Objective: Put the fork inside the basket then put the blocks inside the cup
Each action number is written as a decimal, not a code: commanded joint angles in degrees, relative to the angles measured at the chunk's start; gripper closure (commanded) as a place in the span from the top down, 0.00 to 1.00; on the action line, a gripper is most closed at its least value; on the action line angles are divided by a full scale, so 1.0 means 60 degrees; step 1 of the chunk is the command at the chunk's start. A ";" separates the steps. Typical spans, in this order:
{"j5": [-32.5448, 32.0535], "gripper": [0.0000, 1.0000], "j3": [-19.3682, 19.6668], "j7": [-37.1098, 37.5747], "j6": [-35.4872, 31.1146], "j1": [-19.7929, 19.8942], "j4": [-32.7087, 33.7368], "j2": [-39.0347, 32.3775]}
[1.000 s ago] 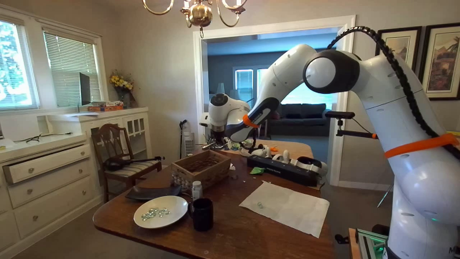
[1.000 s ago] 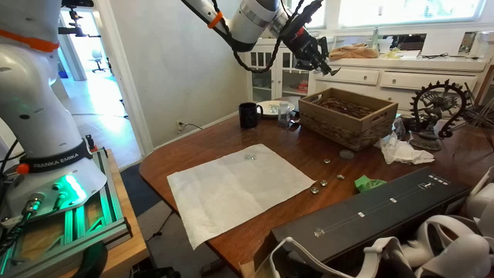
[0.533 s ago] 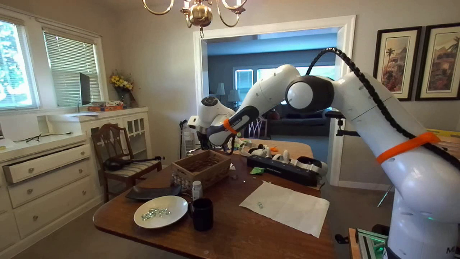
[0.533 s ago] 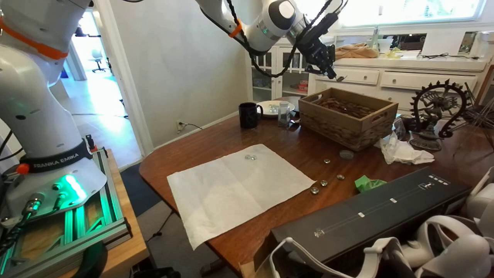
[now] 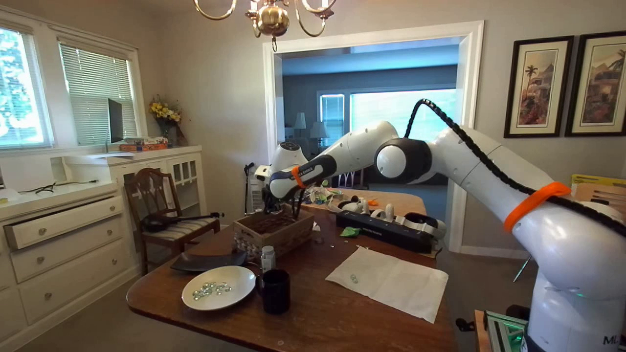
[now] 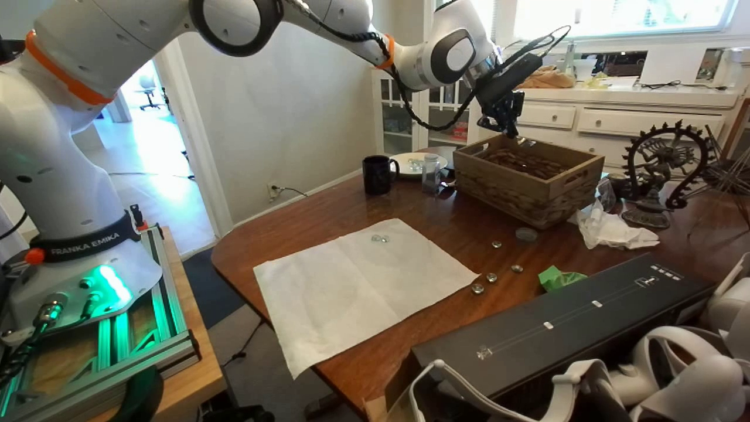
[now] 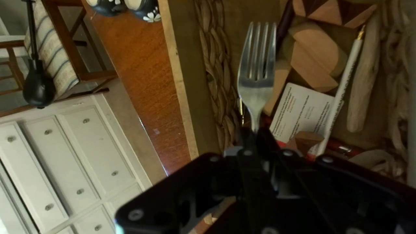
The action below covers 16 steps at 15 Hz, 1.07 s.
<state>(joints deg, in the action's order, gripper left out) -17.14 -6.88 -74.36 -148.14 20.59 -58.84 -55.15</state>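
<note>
My gripper (image 7: pixel 254 131) is shut on the handle of a silver fork (image 7: pixel 256 91), whose tines point away from it. In the wrist view the fork hangs over the inside of the brown basket (image 6: pixel 504 184), near one woven side. The gripper (image 6: pixel 513 135) is at the basket's far rim in an exterior view. A black cup (image 5: pixel 277 293) with a handle stands upright on the table, apart from the basket. Clear glass pieces (image 5: pixel 209 291) lie on the white plate, and wooden pieces (image 7: pixel 313 55) lie in the basket; which are the blocks I cannot tell.
Beside the cup stand a clear jar (image 6: pixel 430 174) and the white plate (image 5: pixel 244 279). A white sheet (image 6: pixel 351 293) carries a few glass pieces. Loose glass pieces (image 6: pixel 491 278), a long black box (image 6: pixel 562 328), a headset (image 6: pixel 674 375) and a dark statue (image 6: pixel 662 152) occupy the table.
The arm has come down and forward, bringing the held fork from above the basket's far side to its rim level, over the interior. The basket, cup and plate have stayed put.
</note>
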 commanded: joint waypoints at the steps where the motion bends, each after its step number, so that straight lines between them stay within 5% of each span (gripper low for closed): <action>1: 0.0624 0.02 -0.1045 -0.1407 0.0464 0.0422 0.1604 -0.1176; 5: 0.0628 0.02 -0.1252 -0.1657 0.1199 0.0584 0.1962 -0.1668; 6: 0.1293 0.02 -0.0681 -0.1878 0.1206 0.0303 0.1968 -0.1719; 11: 0.1828 0.02 -0.0030 -0.1731 0.1533 0.0154 0.2292 -0.2097; 12: 0.1872 0.34 0.0067 -0.1712 0.1564 0.0131 0.2362 -0.2139; 16: 0.1239 0.56 0.0633 -0.1081 0.1584 -0.0141 0.2508 -0.1900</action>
<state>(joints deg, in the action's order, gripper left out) -7.47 -6.12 -83.65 -140.12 21.73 -46.85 -66.15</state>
